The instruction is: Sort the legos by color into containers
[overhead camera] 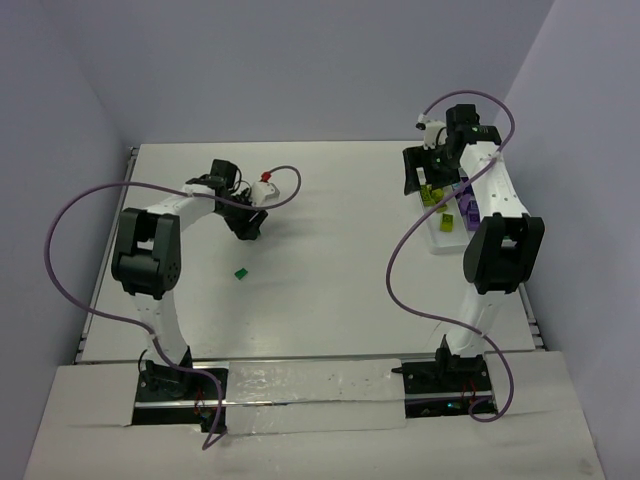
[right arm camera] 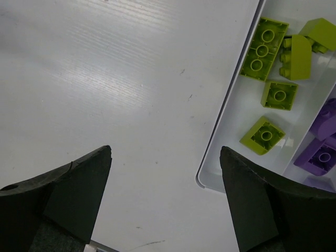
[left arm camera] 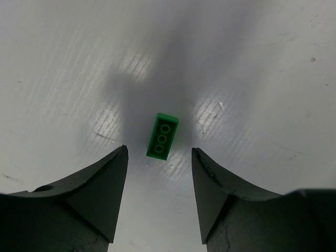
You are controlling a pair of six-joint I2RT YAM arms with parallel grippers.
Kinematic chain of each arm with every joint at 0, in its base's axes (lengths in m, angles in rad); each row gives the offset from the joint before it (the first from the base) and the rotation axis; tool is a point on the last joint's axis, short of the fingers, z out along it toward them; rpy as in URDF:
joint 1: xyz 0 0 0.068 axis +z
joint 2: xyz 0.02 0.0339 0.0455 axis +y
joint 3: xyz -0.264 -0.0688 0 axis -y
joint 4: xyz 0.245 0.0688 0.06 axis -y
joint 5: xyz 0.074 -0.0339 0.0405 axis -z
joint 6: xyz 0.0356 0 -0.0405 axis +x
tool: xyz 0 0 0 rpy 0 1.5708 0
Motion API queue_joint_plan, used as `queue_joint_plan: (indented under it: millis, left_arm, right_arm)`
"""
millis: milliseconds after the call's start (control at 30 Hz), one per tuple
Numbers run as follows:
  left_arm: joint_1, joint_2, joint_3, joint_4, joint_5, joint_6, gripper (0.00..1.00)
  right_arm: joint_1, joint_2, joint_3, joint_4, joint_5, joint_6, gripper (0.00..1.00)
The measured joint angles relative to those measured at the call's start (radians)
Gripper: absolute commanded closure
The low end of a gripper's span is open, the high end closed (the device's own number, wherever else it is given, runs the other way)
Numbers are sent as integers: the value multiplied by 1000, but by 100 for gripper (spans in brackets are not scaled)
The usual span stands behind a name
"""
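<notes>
A dark green lego (overhead camera: pixel 241 271) lies alone on the white table, near my left gripper (overhead camera: pixel 248 226). In the left wrist view a green three-stud lego (left arm camera: pixel 162 136) lies flat with its near end between the tips of the left gripper (left arm camera: pixel 159 148). The jaws stand apart and touch nothing. My right gripper (overhead camera: pixel 425 182) (right arm camera: pixel 166 148) is open and empty over bare table, beside the left rim of a white container (right arm camera: pixel 227 126) (overhead camera: pixel 437 245). That container holds several yellow-green legos (right arm camera: pixel 264 41). Purple legos (right arm camera: pixel 320 155) lie in the part to its right.
The containers stand at the far right of the table, close to the right wall. A red and white connector (overhead camera: pixel 266 184) and a purple cable hang beside the left wrist. The table's edge strip (overhead camera: pixel 300 385) runs between the two arm bases.
</notes>
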Motion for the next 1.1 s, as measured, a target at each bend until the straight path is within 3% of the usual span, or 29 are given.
queue_joint_plan:
  millis: [167,467,633,800,900,1100]
  left_arm:
    - [0,35,2,31,-1,54,44]
    - [0,44,5,50,10,115,77]
    - [0,19,-32,55,46,134,98]
    - [-8,-89,-92,32,149,72,100]
    - [-44,-234,-140,60,196,-11,100]
    - [-200,-446,-127,126,262,-173,100]
  right_arm:
    - [1,-3,0,-3,-7,0,9]
    - [5,-5,0,-16,-34,1,9]
    - [6,-31,-27,3,-125,40,9]
    - [21,-133,-239,131,-330,179,8]
    - [80,-159,-354,239,-440,291,6]
    - [252,-159,-403,388,-605,449,5]
